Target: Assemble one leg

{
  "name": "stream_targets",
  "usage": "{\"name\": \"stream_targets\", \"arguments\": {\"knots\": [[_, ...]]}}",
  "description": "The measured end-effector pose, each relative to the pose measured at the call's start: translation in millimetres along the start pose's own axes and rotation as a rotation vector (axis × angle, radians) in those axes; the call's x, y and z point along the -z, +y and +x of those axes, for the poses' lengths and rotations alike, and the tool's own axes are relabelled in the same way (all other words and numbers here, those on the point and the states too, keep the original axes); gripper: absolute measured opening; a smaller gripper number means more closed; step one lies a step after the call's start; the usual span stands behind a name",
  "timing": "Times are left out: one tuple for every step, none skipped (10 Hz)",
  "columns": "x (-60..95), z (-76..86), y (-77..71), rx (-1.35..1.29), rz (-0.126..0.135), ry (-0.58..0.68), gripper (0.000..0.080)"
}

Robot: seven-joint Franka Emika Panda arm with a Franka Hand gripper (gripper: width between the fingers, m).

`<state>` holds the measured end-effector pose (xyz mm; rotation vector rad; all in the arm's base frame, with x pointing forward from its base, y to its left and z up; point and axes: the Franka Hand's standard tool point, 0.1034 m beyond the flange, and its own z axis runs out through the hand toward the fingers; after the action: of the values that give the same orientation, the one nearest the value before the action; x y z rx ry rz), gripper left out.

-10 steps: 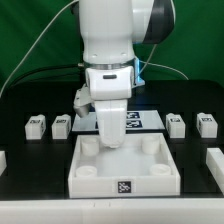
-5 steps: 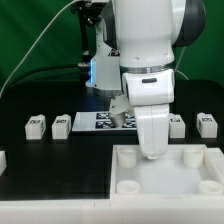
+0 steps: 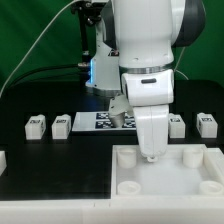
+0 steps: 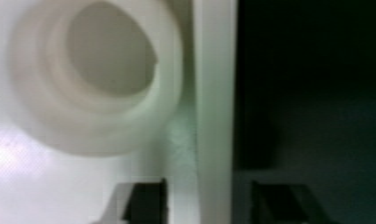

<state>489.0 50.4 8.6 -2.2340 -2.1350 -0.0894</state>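
The large white tray-like piece (image 3: 190, 182) with round sockets lies at the front, toward the exterior view's right. My gripper (image 3: 150, 153) is down on its far wall. In the wrist view the gripper (image 4: 211, 202) has a dark finger (image 4: 146, 202) on each side of that thin white wall (image 4: 215, 100), beside a round socket (image 4: 87, 85). The jaws look closed on the wall. Several small white legs with tags stand in a row behind: two at the left (image 3: 36, 125) (image 3: 61, 125), two at the right (image 3: 176, 124) (image 3: 207, 124).
The marker board (image 3: 93, 121) lies flat behind the arm, between the two pairs of legs. Another white part (image 3: 2, 158) shows at the exterior view's left edge. The table is black, with a green backdrop behind.
Since one second ago the arm and the tray-like piece have shifted together toward the exterior view's right. Nothing has visibly moved in the last half second.
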Motion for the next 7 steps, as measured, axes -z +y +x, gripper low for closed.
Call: {"name": "stream_targets", "arguments": {"knots": [[0.0,-0.3,0.0,-0.001,0.0,0.0,0.0374],[0.0,-0.5,0.0,-0.001,0.0,0.0,0.0374],[0.0,-0.7,0.1,-0.002,0.0,0.0,0.0554],[0.0,-0.9,0.1,-0.002,0.0,0.0,0.0619],[0.0,-1.1,0.1,-0.002,0.0,0.0,0.0619],[0.0,-1.3,0.1,-0.003,0.0,-0.001,0.0644],[0.0,-1.4,0.1,-0.003,0.0,-0.001,0.0644]]}}
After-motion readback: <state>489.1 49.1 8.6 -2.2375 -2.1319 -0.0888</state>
